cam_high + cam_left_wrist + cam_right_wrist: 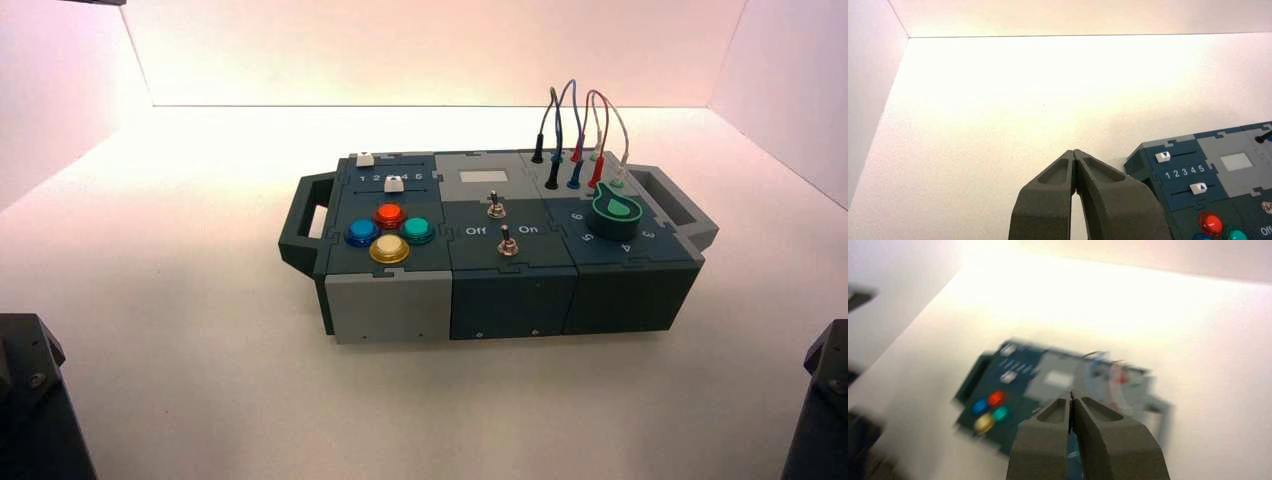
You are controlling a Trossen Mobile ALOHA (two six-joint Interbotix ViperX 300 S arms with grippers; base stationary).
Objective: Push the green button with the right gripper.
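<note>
The green button [418, 230] is a small teal dome on the box's left module, right of the blue button [361, 233], between the red button [389, 214] and the yellow button [389, 249]. It also shows in the right wrist view [1000, 413] and at the edge of the left wrist view [1235, 234]. My right gripper [1071, 396] is shut and empty, high above the box and away from the buttons. My left gripper [1074, 152] is shut and empty over the white table, left of the box. Of the grippers, only the tip of the left one shows in the high view, at the top left edge.
The box [390, 305] has handles at both ends, two white sliders [393, 184] behind the buttons, two toggle switches [508, 241] in the middle, a dark-green knob [616, 210] and plugged wires [577, 140] at the right. Black arm bases [30, 400] stand at both front corners.
</note>
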